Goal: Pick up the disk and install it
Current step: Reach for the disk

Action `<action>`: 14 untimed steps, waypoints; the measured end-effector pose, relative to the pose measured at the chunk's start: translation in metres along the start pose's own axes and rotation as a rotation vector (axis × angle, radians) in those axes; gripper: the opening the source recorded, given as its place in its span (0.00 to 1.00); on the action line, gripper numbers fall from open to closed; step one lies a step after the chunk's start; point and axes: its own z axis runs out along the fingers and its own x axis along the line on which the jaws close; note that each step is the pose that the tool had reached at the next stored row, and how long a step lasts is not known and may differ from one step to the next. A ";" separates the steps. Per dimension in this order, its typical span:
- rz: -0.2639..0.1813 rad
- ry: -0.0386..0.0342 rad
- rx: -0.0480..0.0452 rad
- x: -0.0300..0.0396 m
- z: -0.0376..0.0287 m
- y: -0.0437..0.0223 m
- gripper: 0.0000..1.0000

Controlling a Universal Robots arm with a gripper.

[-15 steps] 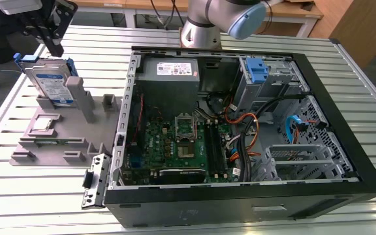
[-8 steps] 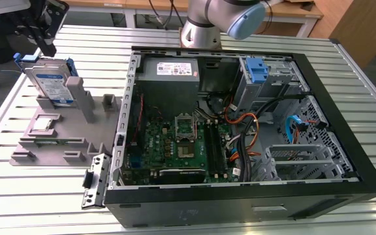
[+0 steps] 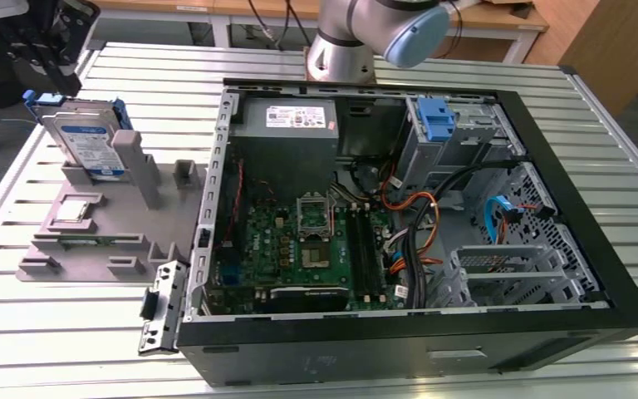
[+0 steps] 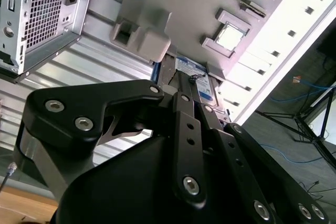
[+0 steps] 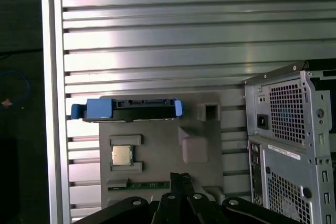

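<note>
while the disk [image 3: 89, 143] stands on edge in the grey fixture [image 3: 120, 220] on the worktop [image 3: 64, 332] (exterior view's left of the open computer case [image 3: 352, 349]), the end effector [image 5: 181, 177] hangs over the fixture, clear of the disk; its fingers look pressed together, pinching nothing.

The arm [image 3: 377, 33] is seen at the far side of the exterior view, where a silver joint housing is closed by a blue cap. The black gripper [image 3: 62, 81] is held high toward the exterior view's left and is pointed downward. In both wrist views its fingers [image 5: 176, 184] [image 4: 185, 114] are seen drawn together, tip against tip. The bolted outer links are splayed to either side of them.
</note>
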 end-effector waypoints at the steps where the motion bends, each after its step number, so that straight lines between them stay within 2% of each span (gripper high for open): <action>1: 0.000 0.0000 0.0000 0.0018 -0.0001 -0.0001 0.10; 10: 0.000 0.0000 0.0000 0.0167 -0.0004 -0.0013 0.10; 14: 0.000 0.0000 0.0000 0.0178 -0.0004 -0.0014 0.10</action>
